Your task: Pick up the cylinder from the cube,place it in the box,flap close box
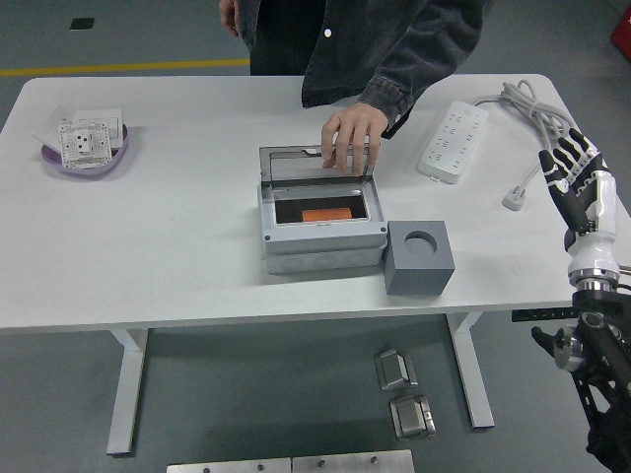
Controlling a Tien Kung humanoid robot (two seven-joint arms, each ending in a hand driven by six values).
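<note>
matt grey plastic box point(320, 239)

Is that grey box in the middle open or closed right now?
Open. The person's hand holds the clear lid of the grey box tilted up, and an orange object shows inside.

The cube point(420, 257) sits touching the box's point(320, 236) right side, near the table's front edge.
</note>
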